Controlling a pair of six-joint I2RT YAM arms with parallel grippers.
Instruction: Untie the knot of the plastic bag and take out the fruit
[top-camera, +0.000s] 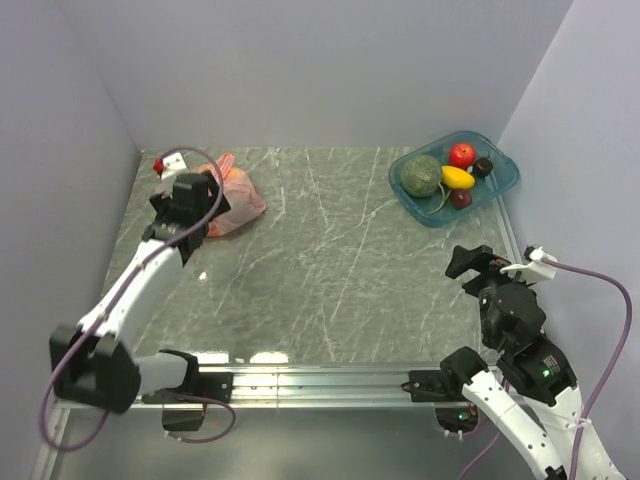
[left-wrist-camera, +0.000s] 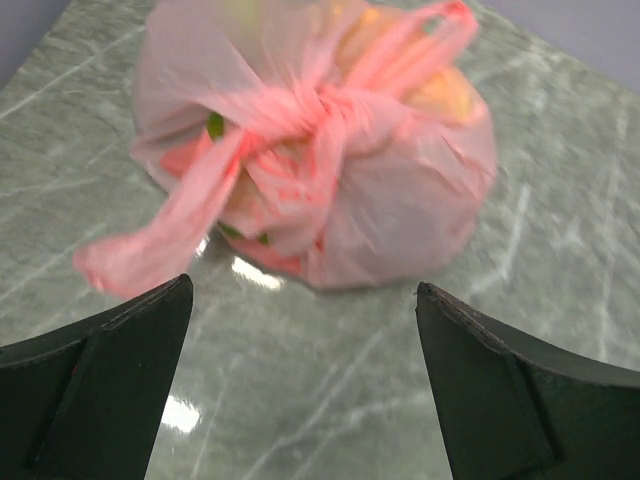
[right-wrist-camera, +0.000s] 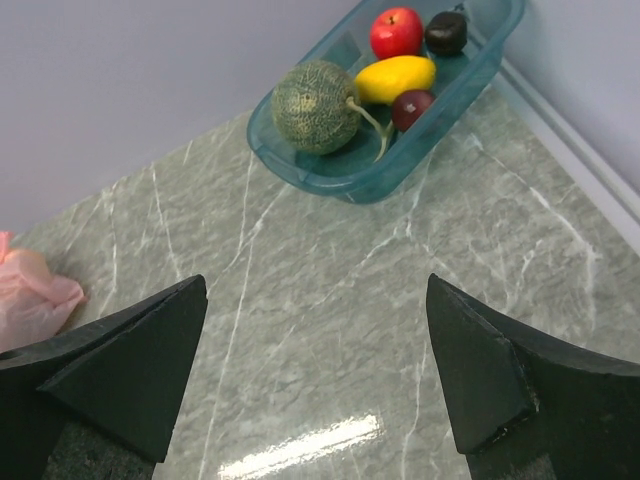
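The pink plastic bag (top-camera: 238, 196) lies at the far left of the table, tied shut. In the left wrist view the bag (left-wrist-camera: 400, 200) fills the upper half, its knot (left-wrist-camera: 320, 110) on top with two handle loops sticking out. Yellow and green fruit (left-wrist-camera: 216, 125) show dimly through the plastic. My left gripper (left-wrist-camera: 300, 330) is open and empty, hovering just short of the bag; from above it (top-camera: 190, 195) covers the bag's left side. My right gripper (right-wrist-camera: 315, 340) is open and empty over bare table at the right (top-camera: 478, 265).
A teal tray (top-camera: 500, 185) stands at the far right corner with a dull-green melon (top-camera: 422, 175), a red apple (top-camera: 462, 154), a yellow fruit and two dark ones. It shows in the right wrist view (right-wrist-camera: 300, 170) too. Walls close the left, back and right.
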